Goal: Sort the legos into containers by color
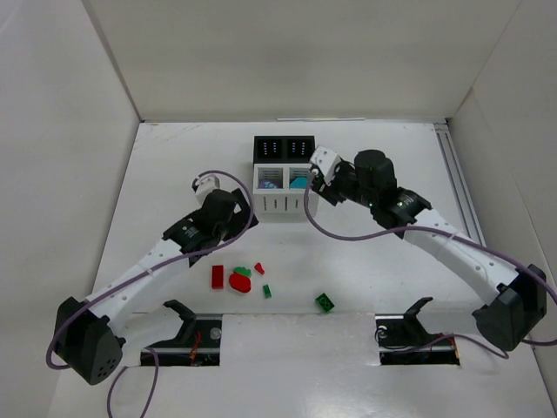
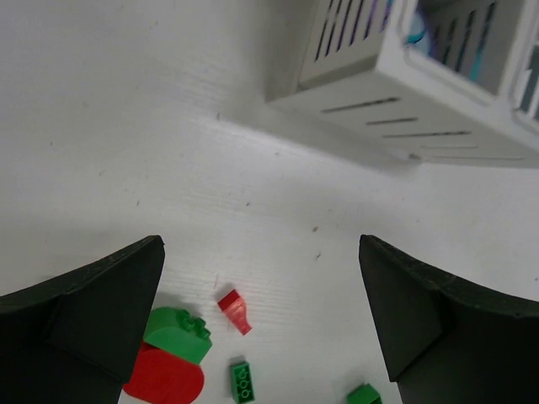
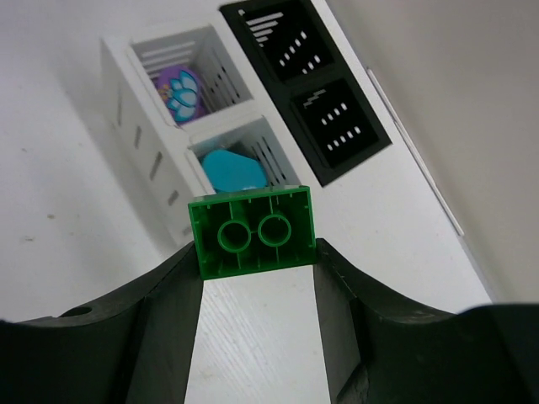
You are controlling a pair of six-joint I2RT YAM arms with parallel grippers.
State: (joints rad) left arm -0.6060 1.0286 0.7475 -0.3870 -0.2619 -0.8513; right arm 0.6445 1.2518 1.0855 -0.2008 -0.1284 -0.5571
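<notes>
Green rectangular plastic brick (image 3: 255, 231): clamped in the right gripper (image 3: 257, 261), clear of the white table (image 2: 126, 126), just beside the right side of the small square four-compartment bin block (image 1: 280, 203).
- Hollow underside with two round tubes faces the wrist camera.
- Long axis runs crosswise from finger to finger, near level in that view.
- Jaws drawn in to the brick's length, one finger on each short end.
- In the wrist view the brick's far edge overlaps the near wall of the cyan compartment.

Bin block: two white slatted compartments on the side nearer the arms, two black dotted ones behind.
- Left white one holds a purple rounded piece (image 3: 178, 93).
- Right white one holds a cyan piece (image 3: 233, 171).

Left gripper (image 2: 259, 252): spread wide, gripping nothing, fingers touching nothing. It hangs above the table between the bin block and the loose pieces.

Loose pieces:
- small red piece (image 2: 235, 310)
- green rounded brick (image 2: 177, 334), touching a red rounded piece (image 2: 164, 379)
- small green brick (image 2: 242, 380), long axis toward the bin block
- red rectangular block (image 1: 218, 276), just left of the cluster, long axis running away from the arms
- green square block (image 1: 325, 302), apart to the right
</notes>
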